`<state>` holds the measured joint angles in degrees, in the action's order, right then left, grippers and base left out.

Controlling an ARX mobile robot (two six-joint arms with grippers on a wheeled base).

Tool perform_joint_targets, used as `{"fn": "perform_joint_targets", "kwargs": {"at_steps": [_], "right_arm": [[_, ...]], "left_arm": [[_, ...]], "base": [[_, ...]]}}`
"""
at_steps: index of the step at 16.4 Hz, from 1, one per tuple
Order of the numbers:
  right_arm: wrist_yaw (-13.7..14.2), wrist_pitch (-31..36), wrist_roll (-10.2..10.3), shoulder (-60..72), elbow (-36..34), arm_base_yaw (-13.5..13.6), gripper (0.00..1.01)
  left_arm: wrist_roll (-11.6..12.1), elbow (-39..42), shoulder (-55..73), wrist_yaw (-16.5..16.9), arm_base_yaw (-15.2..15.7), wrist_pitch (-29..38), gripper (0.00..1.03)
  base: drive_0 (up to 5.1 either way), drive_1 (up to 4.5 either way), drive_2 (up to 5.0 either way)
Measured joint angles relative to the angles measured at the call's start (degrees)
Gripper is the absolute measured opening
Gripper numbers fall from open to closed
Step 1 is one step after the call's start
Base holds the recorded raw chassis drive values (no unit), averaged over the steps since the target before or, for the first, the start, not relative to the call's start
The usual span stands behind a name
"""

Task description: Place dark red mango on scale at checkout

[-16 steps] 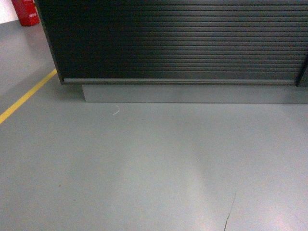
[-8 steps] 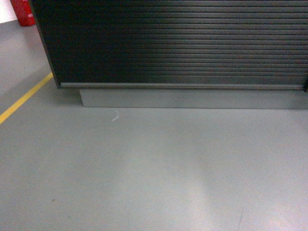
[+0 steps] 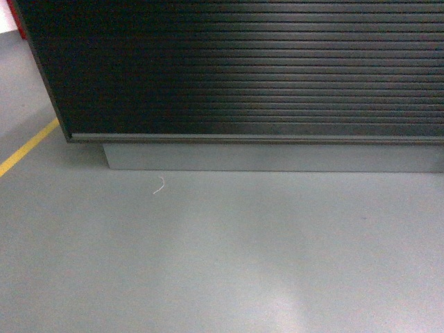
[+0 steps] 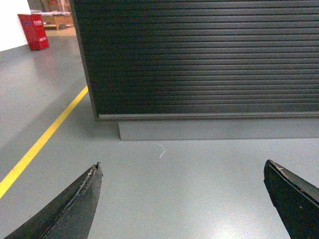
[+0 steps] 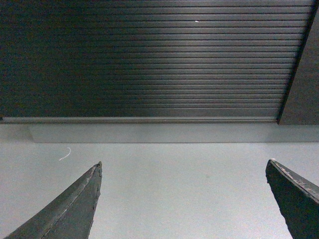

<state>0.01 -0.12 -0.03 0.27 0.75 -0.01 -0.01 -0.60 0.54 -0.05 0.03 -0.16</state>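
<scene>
Floor point(image 3: 229, 257): plain grey, fills the lower half of head view. Checkout point(image 3: 263, 69): dark ribbed slatted front fills the upper half of all three views, sitting on a grey plinth point(image 3: 277, 157); its top is out of frame, so the worktop surface, the scale and the dark red mango aren't visible in any view and I can't tell where the mango is. Yellow line point(image 4: 42, 142) runs along the floor left of the checkout corner. Red box-like object point(image 4: 34, 31) stands on the floor far back left in left wrist view. Left pincer point(image 4: 182, 199): spread wide, two dark fingertips at the bottom corners of its view, nothing between them but floor. Right pincer point(image 5: 182, 199): same, wide apart, holding nothing. Small white curled scrap point(image 3: 160, 185) lies on the floor just in front of the plinth, near its left end.
</scene>
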Motion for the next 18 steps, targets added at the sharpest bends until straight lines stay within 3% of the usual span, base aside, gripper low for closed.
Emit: {"fn": "perform_joint_targets", "kwargs": {"at_steps": [18], "right_arm": [[0.0, -0.1, 0.0, 0.0, 0.0, 0.0, 0.98]], "left_arm": [[0.0, 0.0, 0.0, 0.0, 0.0, 0.0, 0.98]], "base": [[0.1, 2.58, -2.4]]}}
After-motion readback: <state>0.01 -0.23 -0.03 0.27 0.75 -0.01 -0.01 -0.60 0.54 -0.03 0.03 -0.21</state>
